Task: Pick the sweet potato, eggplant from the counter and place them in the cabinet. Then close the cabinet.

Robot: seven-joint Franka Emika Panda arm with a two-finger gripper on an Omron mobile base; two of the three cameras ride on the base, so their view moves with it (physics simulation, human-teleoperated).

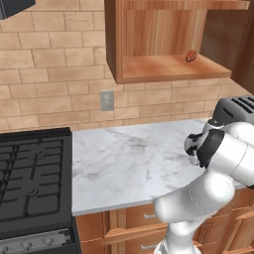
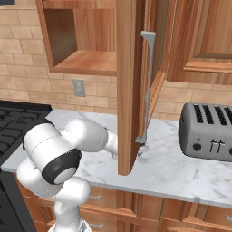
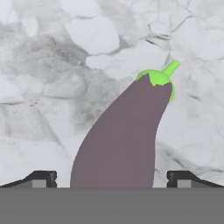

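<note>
Sweet potato (image 1: 191, 56) sits on the cabinet (image 1: 168, 67) shelf, upper right; your hand (image 3: 111, 179), wide open and empty, straddles the eggplant (image 3: 124, 135). Lower and close next.

The eggplant (image 3: 120, 140) is long and dark purple, with a bright green cap and a little green stem at one end. It lies flat on the counter (image 3: 52, 87) — a white marble top with grey veins. The sweet potato (image 1: 191, 56) is a small orange-red lump (much smaller than the shelf). It sits inside the cabinet (image 1: 149, 69) — brown wood, door wide open.
</note>
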